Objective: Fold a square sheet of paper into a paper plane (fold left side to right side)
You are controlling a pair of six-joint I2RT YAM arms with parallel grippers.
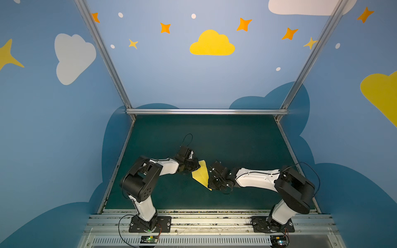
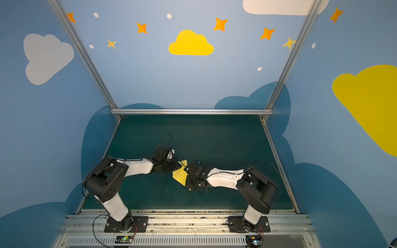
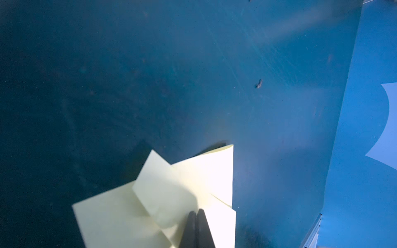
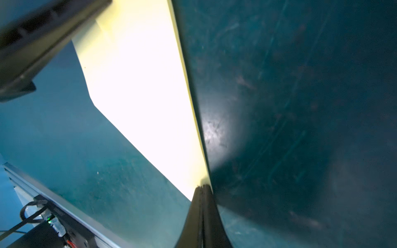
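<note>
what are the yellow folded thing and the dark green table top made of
The folded plane: thin pale yellow paper, matte, judging by its sharp creases and stacked layers. The table top: a dull dark green mat, perhaps rubber or felt; faint scuffs and streaks show in the wrist views.

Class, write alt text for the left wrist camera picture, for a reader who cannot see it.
The left gripper, its black fingers shut together, has its tips over a partly folded pale yellow paper with overlapping flaps. The paper lies on a dark teal table, with a blue wall at one edge.
</note>
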